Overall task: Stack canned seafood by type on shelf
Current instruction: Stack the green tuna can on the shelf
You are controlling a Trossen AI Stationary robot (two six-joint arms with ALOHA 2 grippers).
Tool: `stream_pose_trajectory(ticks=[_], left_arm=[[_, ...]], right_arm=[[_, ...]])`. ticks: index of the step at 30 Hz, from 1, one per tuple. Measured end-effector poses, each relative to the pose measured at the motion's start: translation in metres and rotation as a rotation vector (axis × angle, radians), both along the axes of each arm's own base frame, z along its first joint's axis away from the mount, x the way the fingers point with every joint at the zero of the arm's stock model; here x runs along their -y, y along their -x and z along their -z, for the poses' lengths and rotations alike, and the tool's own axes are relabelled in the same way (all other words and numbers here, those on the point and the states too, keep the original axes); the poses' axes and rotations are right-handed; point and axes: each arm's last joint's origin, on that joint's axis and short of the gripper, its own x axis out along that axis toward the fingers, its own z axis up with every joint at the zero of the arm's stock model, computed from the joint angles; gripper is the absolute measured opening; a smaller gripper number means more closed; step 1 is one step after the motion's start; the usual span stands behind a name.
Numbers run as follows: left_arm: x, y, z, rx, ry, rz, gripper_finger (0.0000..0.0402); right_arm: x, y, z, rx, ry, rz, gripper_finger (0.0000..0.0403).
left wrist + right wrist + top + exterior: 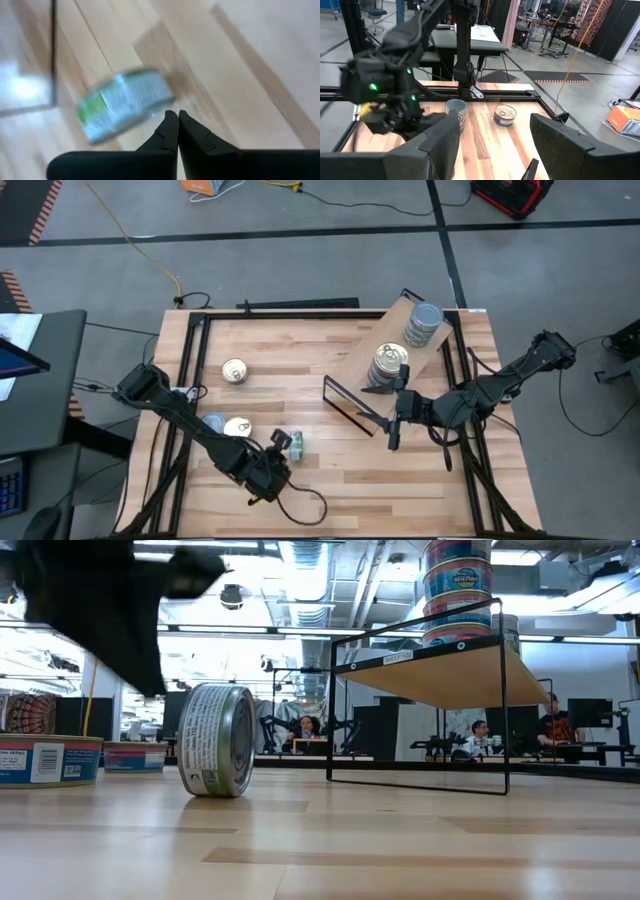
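We judge a pickup is underway: our left gripper [268,480], fingers together and empty, sits at eight o'clock of the tin on its edge [289,442], so next it must spread and grasp; right gripper [394,423], fingers apart, waits by the shelf [395,330].

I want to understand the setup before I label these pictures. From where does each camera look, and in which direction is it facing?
High view: above the table, looking straight down; both arms show, with the shelf.
Low view: at tabletop height, looking level into the room; a tin on its edge; a dark arm part above.
Left wrist view: looks past the shut left gripper at that tin.
Right wrist view: looks past the open right gripper across the table toward the left arm.
Shared: high, low and left wrist views show the tipped tin.
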Motion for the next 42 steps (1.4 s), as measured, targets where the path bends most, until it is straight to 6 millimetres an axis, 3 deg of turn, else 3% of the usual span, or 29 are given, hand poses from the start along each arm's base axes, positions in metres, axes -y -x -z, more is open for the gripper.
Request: stream_pose_trajectory(ticks=[4,8,13,17,21,31,42], left_arm=[[0.007,-0.006,-0.025,0.014,0.009,0.056,0.0037],[0.0,-0.015,-0.039,0.003,-0.001,0.077,0.0113],[-0.019,-0.03,-0.043,-0.002,-0.014,0.127,0.023],[-0.032,-0.035,-0.042,-0.05,-0.095,0.214,0.0286],[-0.045,-0.043,-0.037,-0.112,-0.098,0.31,0.0293],[-0.067,-0.05,-0.035,-0.179,-0.193,0.524,0.0259],[-0.07,-0.063,-0.011,-0.276,-0.2,0.594,0.0254]], right_arm=[[0.0,0.0,0.0,0.008,-0.035,0.007,0.0272],[0.006,0.0,0.002,-0.016,-0.025,0.019,0.0272],[0.013,0.008,0.004,-0.069,-0.054,0.041,0.0272],[0.014,0.015,0.003,-0.075,-0.081,0.035,0.0272],[0.01,0.019,0.0,-0.067,-0.077,0.013,0.0272],[0.008,0.019,0.001,-0.074,-0.061,0.003,0.0272],[0.009,0.019,0.001,-0.075,-0.053,0.004,0.0272]])
